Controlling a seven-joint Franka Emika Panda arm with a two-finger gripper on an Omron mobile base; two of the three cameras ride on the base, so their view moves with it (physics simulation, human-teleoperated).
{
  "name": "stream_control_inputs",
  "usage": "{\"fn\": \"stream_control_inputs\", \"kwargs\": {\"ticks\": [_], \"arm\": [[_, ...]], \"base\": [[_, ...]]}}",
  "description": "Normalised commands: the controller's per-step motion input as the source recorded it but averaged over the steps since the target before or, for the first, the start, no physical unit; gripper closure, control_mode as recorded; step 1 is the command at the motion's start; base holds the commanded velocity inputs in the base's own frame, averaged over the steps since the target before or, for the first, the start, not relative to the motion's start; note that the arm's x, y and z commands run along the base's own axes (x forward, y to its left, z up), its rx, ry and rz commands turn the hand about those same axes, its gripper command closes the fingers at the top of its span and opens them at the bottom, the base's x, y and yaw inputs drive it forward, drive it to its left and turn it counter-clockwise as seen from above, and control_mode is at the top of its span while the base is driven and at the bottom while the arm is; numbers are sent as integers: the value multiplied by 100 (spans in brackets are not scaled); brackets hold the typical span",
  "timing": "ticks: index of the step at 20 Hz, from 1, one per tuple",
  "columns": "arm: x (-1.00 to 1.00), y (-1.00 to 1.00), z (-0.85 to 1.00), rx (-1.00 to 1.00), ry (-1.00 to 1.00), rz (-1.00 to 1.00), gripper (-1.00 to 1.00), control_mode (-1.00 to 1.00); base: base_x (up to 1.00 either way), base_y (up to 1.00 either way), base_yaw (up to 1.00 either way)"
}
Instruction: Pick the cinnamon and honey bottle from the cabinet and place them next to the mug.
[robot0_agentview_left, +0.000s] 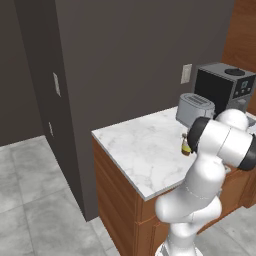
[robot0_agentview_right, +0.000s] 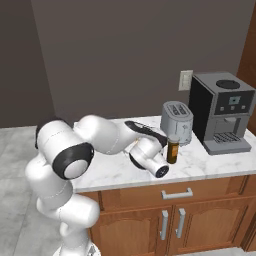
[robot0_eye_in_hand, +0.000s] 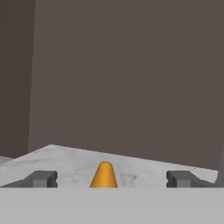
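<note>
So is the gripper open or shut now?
Open: in the hand view the fingertips stand wide apart, with the honey bottle between them, untouched.

You see a white marble counter (robot0_agentview_right: 115, 172) carrying a silver toaster (robot0_agentview_right: 177, 122), a black coffee machine (robot0_agentview_right: 221, 111) beside it, and the honey bottle (robot0_agentview_right: 173, 150), apparently standing upright between the open fingers (robot0_eye_in_hand: 41, 179).

No text, label, brand or number can be read; the coffee machine's (robot0_agentview_right: 222, 111) small display panel is too blurred to make out.
</note>
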Motion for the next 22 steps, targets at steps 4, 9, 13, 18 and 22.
{"fn": "stream_control_inputs", "kwargs": {"ticks": [4,9,13,18,22], "arm": [[0,0,38,0,0,0,-100,-100],[-12,0,72,0,0,0,-100,-100],[-45,0,73,0,7,0,-100,-100],[-42,0,59,1,32,0,-100,-100],[-16,7,41,0,66,-1,-100,-100]], "base": [[0,0,0],[0,0,0],[0,0,0],[0,0,0],[0,0,0]]}}
